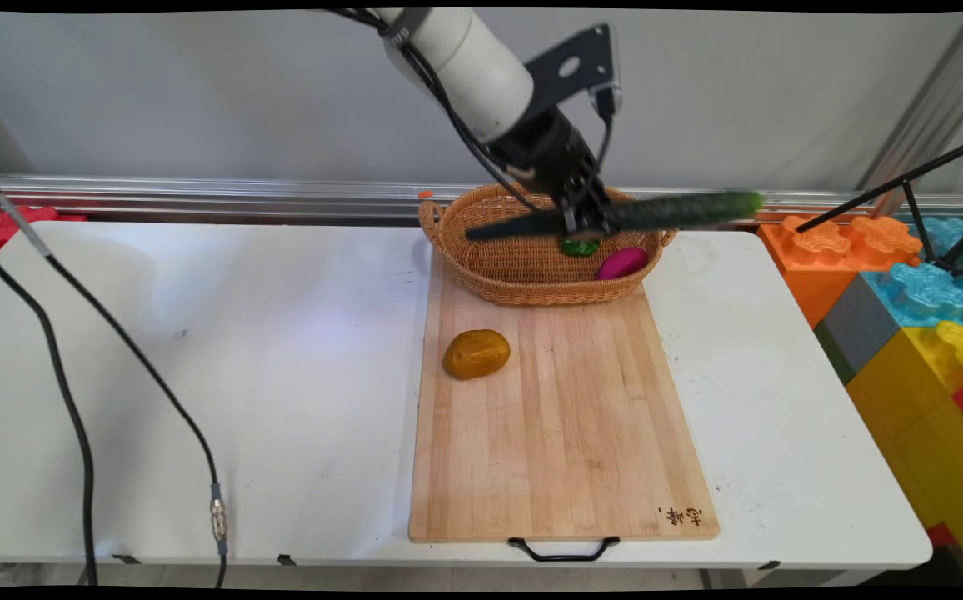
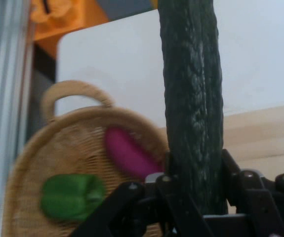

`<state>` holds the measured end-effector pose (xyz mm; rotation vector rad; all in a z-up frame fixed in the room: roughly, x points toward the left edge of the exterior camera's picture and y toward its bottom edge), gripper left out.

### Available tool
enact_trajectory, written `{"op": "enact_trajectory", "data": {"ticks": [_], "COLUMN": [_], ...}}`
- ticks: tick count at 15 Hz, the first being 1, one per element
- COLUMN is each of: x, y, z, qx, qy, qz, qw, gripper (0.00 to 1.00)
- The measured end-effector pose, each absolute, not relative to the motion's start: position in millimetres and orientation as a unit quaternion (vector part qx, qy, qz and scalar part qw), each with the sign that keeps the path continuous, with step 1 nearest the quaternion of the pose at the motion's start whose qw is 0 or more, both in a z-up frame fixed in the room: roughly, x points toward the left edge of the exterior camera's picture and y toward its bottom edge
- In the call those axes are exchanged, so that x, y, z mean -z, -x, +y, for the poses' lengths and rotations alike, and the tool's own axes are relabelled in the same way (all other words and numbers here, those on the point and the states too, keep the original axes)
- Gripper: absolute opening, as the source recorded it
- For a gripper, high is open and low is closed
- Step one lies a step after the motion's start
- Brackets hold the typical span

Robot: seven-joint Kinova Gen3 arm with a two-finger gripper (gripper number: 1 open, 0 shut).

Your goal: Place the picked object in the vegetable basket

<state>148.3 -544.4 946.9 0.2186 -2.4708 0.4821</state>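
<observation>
The black two-finger gripper (image 1: 588, 218) was clamped on a long dark green cucumber (image 1: 681, 208), gripping it near the middle of its length, so that the cucumber lay about level in the air and stuck out to both sides of the fingers. In the hand view the cucumber (image 2: 192, 98) ran up from between the jaws, its bumpy skin filling the gap between them. Gripper and cucumber hung above the oval woven wicker basket (image 1: 531, 279), over its far right part, and the cucumber's right end reached out past the basket's right rim.

The basket stood on the far end of a light wooden cutting board (image 1: 565, 433), near the table's far edge. Inside it lay a small green pepper-like vegetable (image 1: 580, 247) and, just beside it toward the basket's right end, a magenta oblong vegetable (image 1: 621, 263). The hand view showed both lying on the basket's floor, close but apart.

A brownish-yellow potato-shaped item (image 1: 476, 353) lay on the board near its left edge, well apart from the basket. The board had a black handle (image 1: 563, 550) at its near end, by the near edge of the white table (image 1: 198, 375).
</observation>
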Motion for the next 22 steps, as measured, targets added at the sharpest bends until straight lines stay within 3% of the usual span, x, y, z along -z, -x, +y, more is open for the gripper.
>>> {"op": "enact_trajectory", "data": {"ticks": [5, 9, 17, 22], "x": [-929, -893, -817, -798], "y": [-169, -180, -186, -184], "z": [-585, -611, -642, -653], "qx": [-0.217, -0.233, -0.225, -0.226], "qy": [-0.073, -0.064, -0.039, -0.035], "qz": [-0.931, -0.933, -0.942, -0.941], "qw": [0.283, 0.266, 0.246, 0.249], "gripper": [0.00, 0.00, 0.00, 0.00]}}
